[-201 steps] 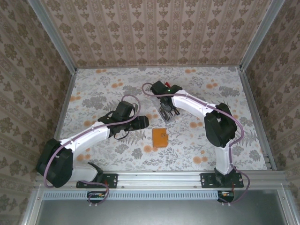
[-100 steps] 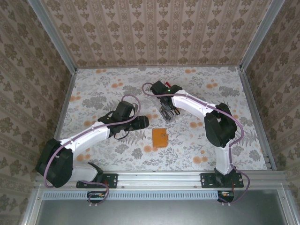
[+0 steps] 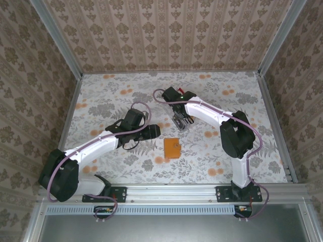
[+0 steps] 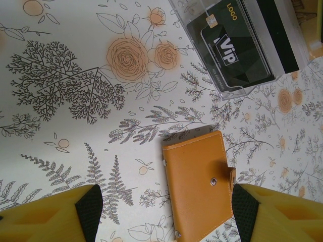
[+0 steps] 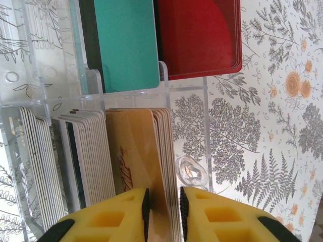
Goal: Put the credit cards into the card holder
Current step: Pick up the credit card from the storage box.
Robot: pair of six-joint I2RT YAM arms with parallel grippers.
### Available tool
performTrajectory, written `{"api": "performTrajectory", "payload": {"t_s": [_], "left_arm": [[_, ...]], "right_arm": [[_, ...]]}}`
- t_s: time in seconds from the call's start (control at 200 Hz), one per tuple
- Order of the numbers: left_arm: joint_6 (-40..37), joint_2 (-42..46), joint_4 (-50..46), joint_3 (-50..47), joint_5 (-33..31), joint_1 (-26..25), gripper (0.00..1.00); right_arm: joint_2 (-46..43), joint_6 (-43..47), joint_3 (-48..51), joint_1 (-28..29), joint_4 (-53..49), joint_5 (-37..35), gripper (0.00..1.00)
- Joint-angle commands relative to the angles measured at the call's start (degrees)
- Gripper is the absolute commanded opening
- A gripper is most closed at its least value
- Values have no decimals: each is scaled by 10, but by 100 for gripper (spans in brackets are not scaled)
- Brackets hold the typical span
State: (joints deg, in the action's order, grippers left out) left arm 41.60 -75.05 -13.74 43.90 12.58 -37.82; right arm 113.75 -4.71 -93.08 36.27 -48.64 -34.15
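The task has hardly begun. The holder (image 3: 171,147) lies flat on the table (image 3: 111,96), near the middle and a bit toward the near edge. From the left wrist, the holder (image 4: 199,186) is folded shut with its snap (image 4: 214,181) done up, and no card sticks out of it. The cards are in a clear rack (image 5: 40,50) just past the holder, on the far side. A teal card (image 5: 126,45) and a red card (image 5: 202,35) lie flat in it, and a black card (image 4: 234,50) lies there too. More cards stand on edge in slots, some white and some beige. The right gripper (image 3: 180,123) is down at the rack. From its own wrist, the right gripper (image 5: 164,204) has its two fingers part open and still closing above the beige cards (image 5: 133,151). I cannot tell how many cards it will pinch. The left gripper (image 3: 154,132) is just to the left of the holder. Its fingers (image 4: 91,206) are spread wide with nothing in them. I think a lot is left. The holder has to be opened, and each card has to be lifted out, carried over and slid into a pocket.
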Motion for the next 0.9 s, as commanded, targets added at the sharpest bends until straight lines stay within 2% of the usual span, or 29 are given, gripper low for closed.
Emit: {"api": "performTrajectory", "payload": {"t_s": [0.0, 0.195, 0.895], "left_arm": [[7, 2, -1, 0, 1, -1, 72], [7, 1, -2, 0, 2, -1, 72], [7, -3, -2, 4, 3, -2, 72]], "right_arm": [[-16, 2, -13, -1, -16, -27, 23], [-17, 0, -12, -1, -18, -24, 18], [-37, 1, -5, -2, -15, -31, 13]]}}
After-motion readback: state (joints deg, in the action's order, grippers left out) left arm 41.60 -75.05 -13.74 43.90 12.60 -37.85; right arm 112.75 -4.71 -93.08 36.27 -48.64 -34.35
